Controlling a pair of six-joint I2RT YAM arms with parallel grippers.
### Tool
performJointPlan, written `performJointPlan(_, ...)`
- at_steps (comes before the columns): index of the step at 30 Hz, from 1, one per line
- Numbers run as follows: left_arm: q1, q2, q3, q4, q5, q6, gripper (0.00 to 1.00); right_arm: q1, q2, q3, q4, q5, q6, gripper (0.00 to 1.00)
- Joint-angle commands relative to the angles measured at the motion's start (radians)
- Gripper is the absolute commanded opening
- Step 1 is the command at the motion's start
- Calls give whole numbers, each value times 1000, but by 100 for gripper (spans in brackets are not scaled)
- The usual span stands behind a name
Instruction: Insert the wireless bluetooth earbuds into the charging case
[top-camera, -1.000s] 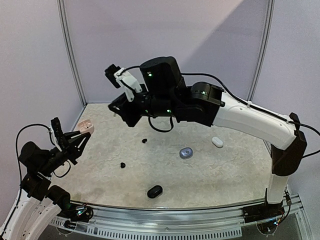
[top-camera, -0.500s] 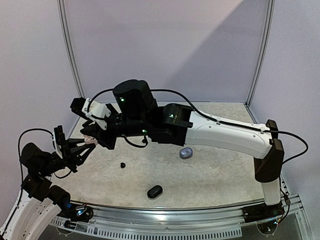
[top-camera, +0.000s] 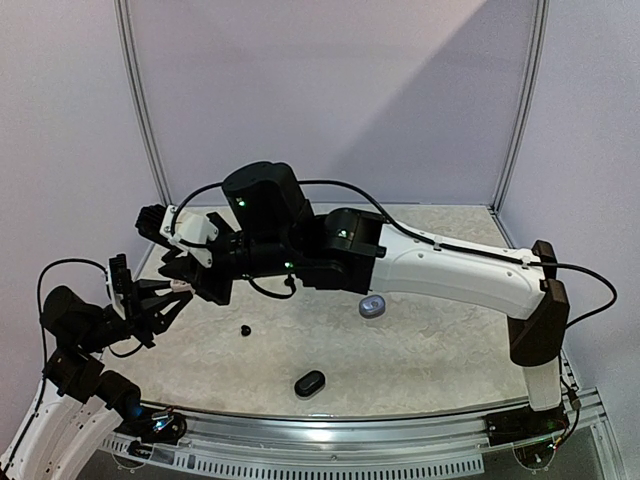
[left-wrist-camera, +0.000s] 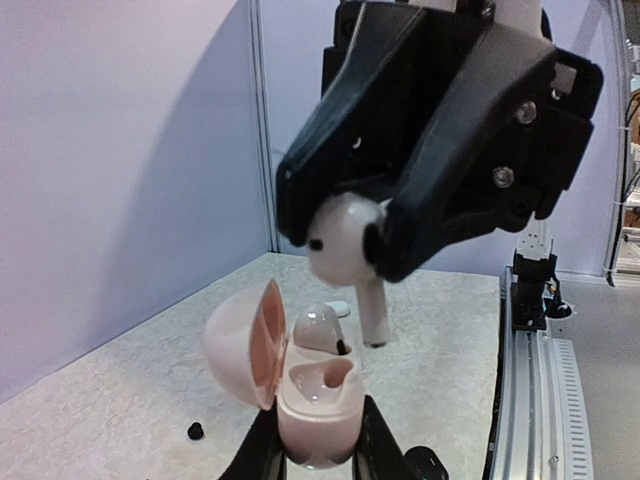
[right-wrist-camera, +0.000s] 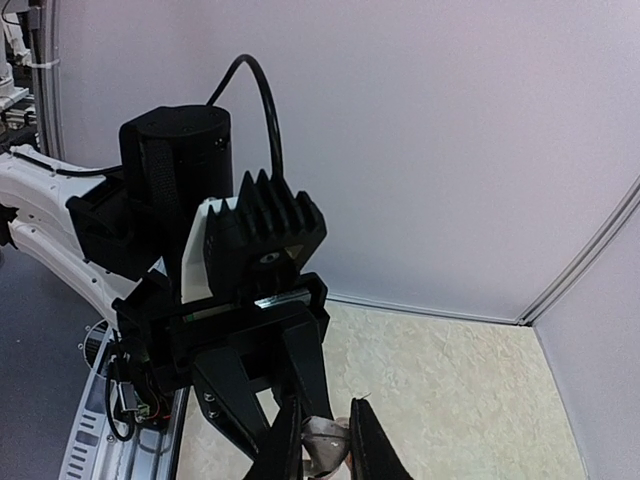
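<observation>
Pink case (left-wrist-camera: 315, 400) sits clamped in the left gripper (left-wrist-camera: 320, 448), lid swung open toward 9 o'clock, with one bud (left-wrist-camera: 320, 328) seated in its far well. At the case's 12 o'clock, just above and not touching, the right gripper (left-wrist-camera: 347, 232) pinches a white earbud (left-wrist-camera: 345, 255), stem down. Both hang over the table (top-camera: 430, 340) at its 9 o'clock side.

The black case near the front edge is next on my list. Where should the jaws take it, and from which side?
Probably from straight above, jaws closing across the narrow width of the black case at its middle. It lies flat and closed on the table, an oblong pebble with nothing touching it, so both long sides are free.
</observation>
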Motion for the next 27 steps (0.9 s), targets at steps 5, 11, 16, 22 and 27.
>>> performJointPlan(5,-1,-18,-11,14,5,4,0,3,29,22,-59,55,-36,0)
performJointPlan(11,-1,-19,-11,14,6,4,0,3,35,22,-59,81,-53,0)
performJointPlan(16,-2,-18,-10,16,-3,0,0,4,38,23,-76,94,-71,0)
performJointPlan(22,-1,-16,-11,16,-8,-3,0,3,47,19,-86,85,-83,0)
performJointPlan(27,-1,-15,-9,16,-9,-2,0,3,66,23,-90,81,-82,13)
